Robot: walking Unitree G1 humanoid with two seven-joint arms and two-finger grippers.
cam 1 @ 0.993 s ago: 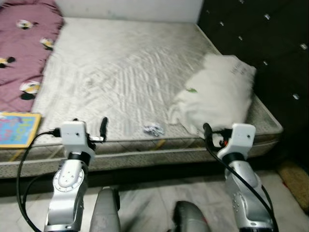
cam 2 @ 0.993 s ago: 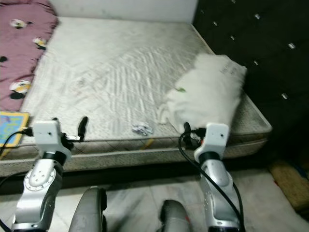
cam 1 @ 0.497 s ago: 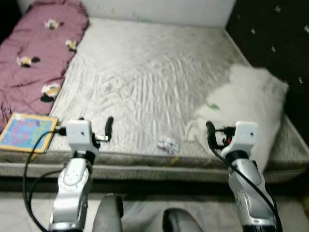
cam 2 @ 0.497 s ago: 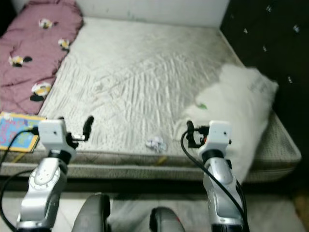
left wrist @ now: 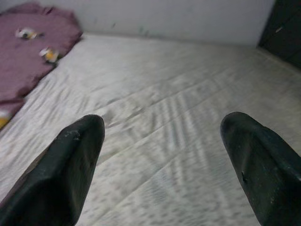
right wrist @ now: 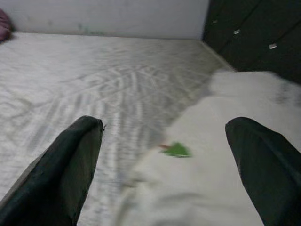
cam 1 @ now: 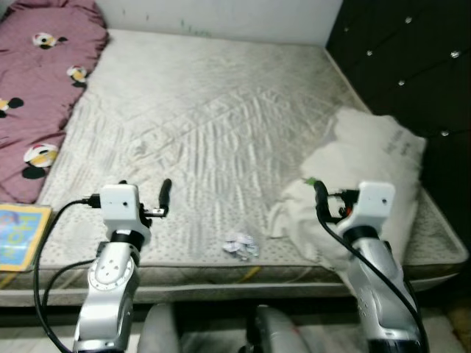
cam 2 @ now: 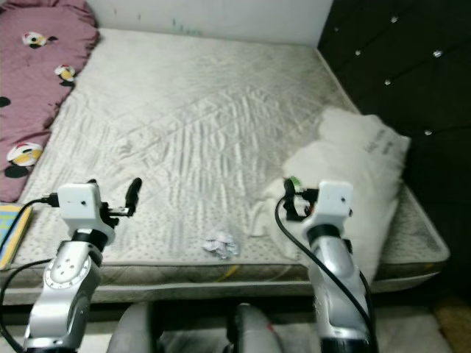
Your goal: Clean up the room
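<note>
Hovering with both end effectors spread open over the mattress (cam 1: 221,110) edge, crumpled paper scrap (cam 1: 241,246) lying between them, nearer right end effector (cam 1: 319,193) than left end effector (cam 1: 163,193).

Before me lies a bed with a bare mattress (cam 1: 221,118), pale grey and quilted in a slanting pattern, reaching from its near edge to the far white wall (cam 1: 221,15). A maroon blanket (cam 1: 37,81) printed with cartoon mouse figures is bunched along the mattress's left side, running to the far left corner. Near its close end a colourful picture book (cam 1: 18,235) lies flat by the mattress's near left edge. A black tufted panel (cam 1: 412,66) with shiny buttons rises along the right side.
</note>
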